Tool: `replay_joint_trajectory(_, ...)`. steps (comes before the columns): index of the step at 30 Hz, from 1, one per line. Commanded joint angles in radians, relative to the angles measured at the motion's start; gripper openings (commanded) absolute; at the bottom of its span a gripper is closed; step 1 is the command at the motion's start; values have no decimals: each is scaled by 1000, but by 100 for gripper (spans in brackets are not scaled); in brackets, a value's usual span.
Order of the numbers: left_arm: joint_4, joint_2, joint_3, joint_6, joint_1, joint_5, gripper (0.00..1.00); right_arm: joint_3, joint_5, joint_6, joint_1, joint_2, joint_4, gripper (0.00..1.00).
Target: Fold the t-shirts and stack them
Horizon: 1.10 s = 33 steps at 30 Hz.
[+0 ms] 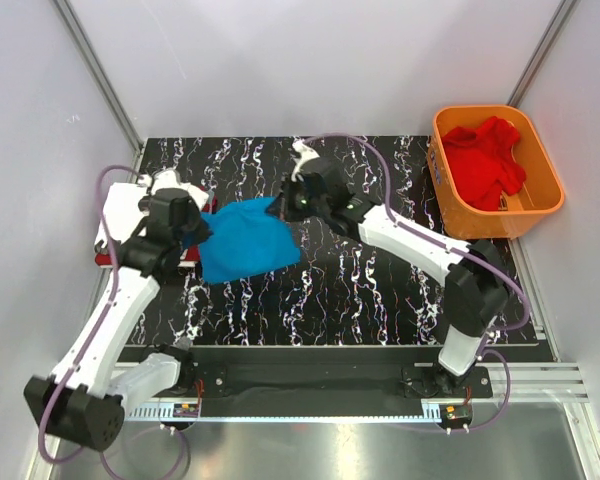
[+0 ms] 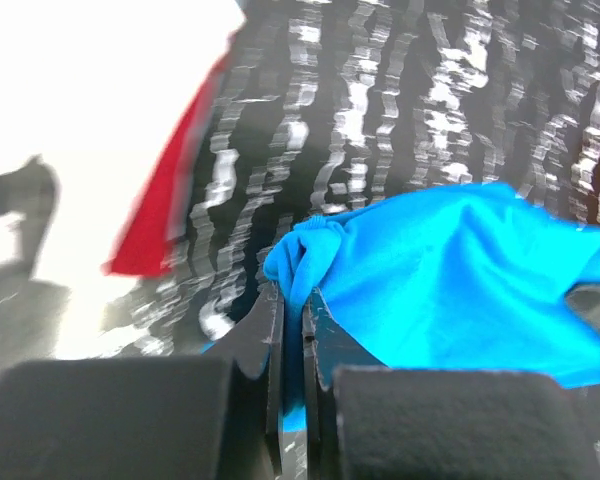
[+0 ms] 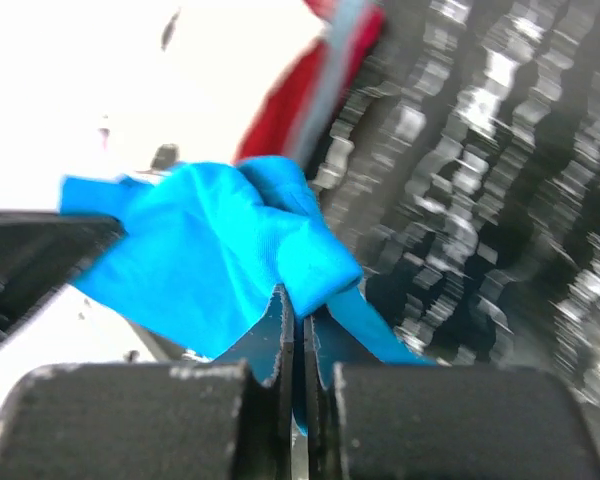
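Marbled surface (image 1: 380, 290); basket (image 1: 500, 222) at its far right corner, red shirt (image 1: 485, 160) heaped inside. Blue shirt (image 1: 245, 245) lies left of centre, rumpled, strung between both arms. Left claw (image 2: 292, 300) pinched shut on a bunched edge; right claw (image 3: 298, 305) likewise on the opposite edge. Hem or sleeve, blur hides it. Step, by my reading: folding the blue shirt, grips set. Next calls for an even lift, both claws together, without dragging.

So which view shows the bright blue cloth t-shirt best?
Top external: most of the bright blue cloth t-shirt shows, partly hidden by the grippers, over the black marbled table. The wrist views show a broad stretch of it and the bunched edges pinched in the left end effector and the right end effector.
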Motion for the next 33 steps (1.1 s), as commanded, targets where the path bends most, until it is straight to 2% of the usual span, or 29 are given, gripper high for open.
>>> replay_joint_trajectory(1, -180, -99, 85, 28, 33, -100, 0, 155, -15, -30, 77, 52, -9, 0)
replay_joint_trajectory(6, -298, -150, 149, 42, 119, -199, 0, 396, -24, -41, 159, 206, -39, 0)
replay_joint_trajectory(12, -327, -146, 221, 85, 283, -327, 0, 741, -40, -32, 232, 454, -82, 0)
replay_joint_trajectory(17, -295, -64, 284, 169, 480, -318, 0, 1104, -49, 9, 266, 693, -133, 0)
replay_joint_trajectory(20, -246, -9, 321, 215, 586, -298, 0, 1235, -29, 43, 288, 796, -125, 0)
replay_joint_trajectory(27, -145, 175, 428, 223, 755, -165, 0, 1205, 80, 95, 300, 859, 69, 0)
replay_joint_trajectory(33, -114, 327, 540, 187, 768, -45, 0, 1315, 187, 45, 295, 953, 137, 0)
